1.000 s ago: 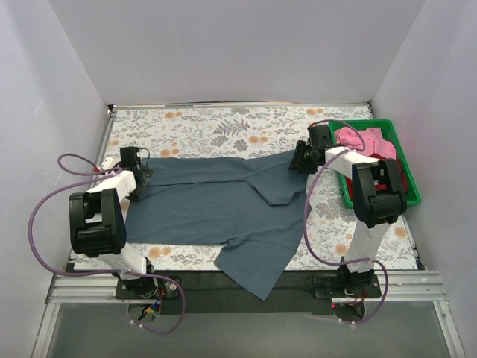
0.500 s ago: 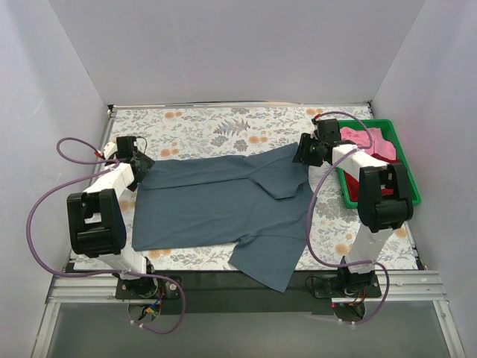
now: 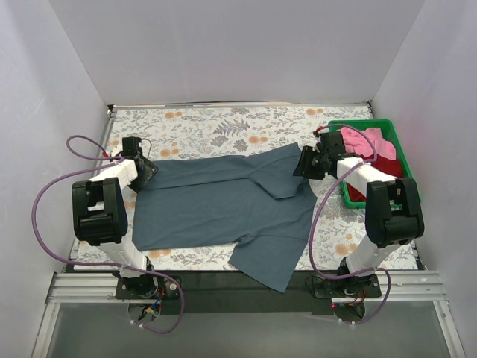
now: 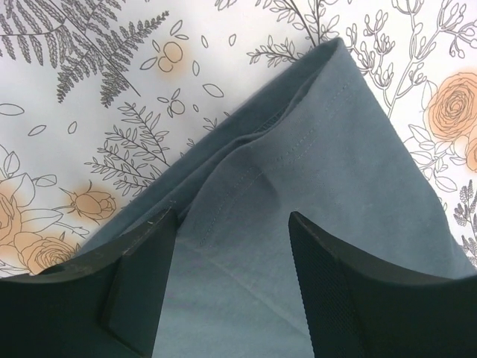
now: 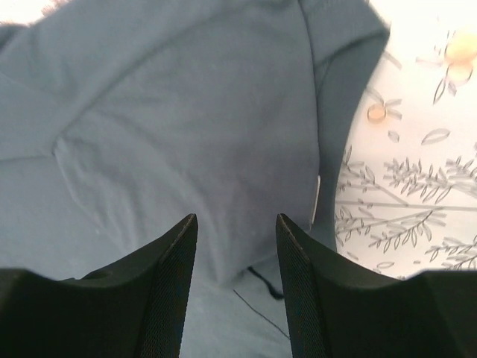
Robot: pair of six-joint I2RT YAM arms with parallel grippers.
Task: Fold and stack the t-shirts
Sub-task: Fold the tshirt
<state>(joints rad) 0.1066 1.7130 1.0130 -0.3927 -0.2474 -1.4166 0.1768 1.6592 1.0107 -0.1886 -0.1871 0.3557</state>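
Slate blue-grey cloth t-shirt is spread mostly flat across the floral-print table, with one end draped over the near edge. I see the left gripper at the shirt's far left corner. Its wrist cam shows the black fingers parted wide over the stitched hem, nothing clamped. On the other side the right gripper sits at the far right corner beside a folded-in sleeve. Its fingers are also well apart over flat cloth, holding nothing. A crumpled pink t-shirt and a dark red t-shirt are bunched in the green plastic bin, just right of that arm.
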